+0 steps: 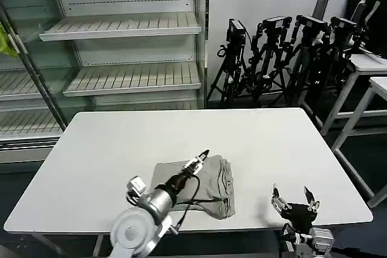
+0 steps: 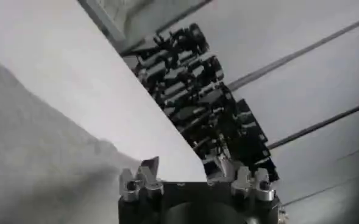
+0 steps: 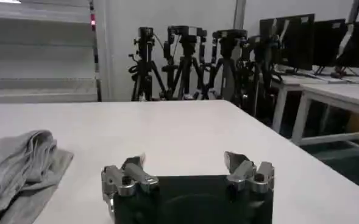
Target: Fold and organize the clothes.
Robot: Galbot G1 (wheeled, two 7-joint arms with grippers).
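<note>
**Q:** Where is the clothing right now?

**A:** In the head view, a light grey shirt (image 1: 202,187) lies folded into a compact bundle on the white table (image 1: 115,143), in the lower middle of the frame, close to the near edge. Its right side shows stacked, rumpled layers. In my right wrist view the same bundle (image 3: 21,164) sits at the lower left, edges layered.

**Q:** And your arms?

**A:** My left gripper (image 1: 203,156) is stretched out over the top of the bundle, its tip at the upper edge of the cloth in the head view. Its fingers are parted, not pinching fabric. In the left wrist view, grey cloth (image 2: 39,164) covers the lower left, just beside the gripper. My right gripper (image 1: 294,200) rests low over bare table at the lower right of the head view, well apart from the shirt, its jaws spread wide with nothing between them.

**Q:** Which step is this?

**A:** I judge the folding nearly done: the shirt is already a small rectangle, and my left arm is moving above the cloth with its gripper open.

**Q:** What does the next move call for?

**A:** Probably bringing the left gripper back to the bundle to grip it, then tidying the loose right edge so the stack stays square.
</note>
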